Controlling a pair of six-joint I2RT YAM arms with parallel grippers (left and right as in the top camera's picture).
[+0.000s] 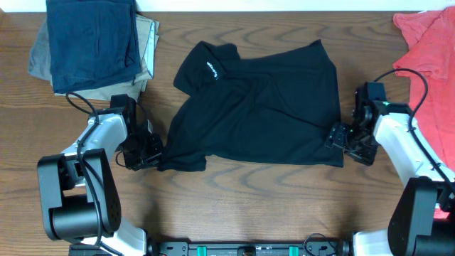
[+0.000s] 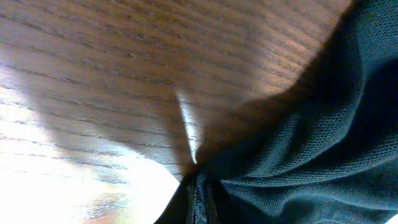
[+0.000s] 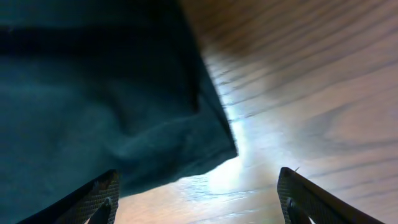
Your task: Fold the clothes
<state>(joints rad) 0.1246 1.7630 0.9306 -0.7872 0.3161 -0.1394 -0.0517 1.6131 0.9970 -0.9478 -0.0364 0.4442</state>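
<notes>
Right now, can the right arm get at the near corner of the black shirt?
Probably yes. The right gripper sits at the edge of the shirt with its jaws apart. The corner lies between its fingers on the bare table, and nothing appears to block it.

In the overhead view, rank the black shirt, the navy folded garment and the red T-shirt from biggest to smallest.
1. black shirt
2. navy folded garment
3. red T-shirt
The frame crops the last two, so their order is unsure.
</notes>
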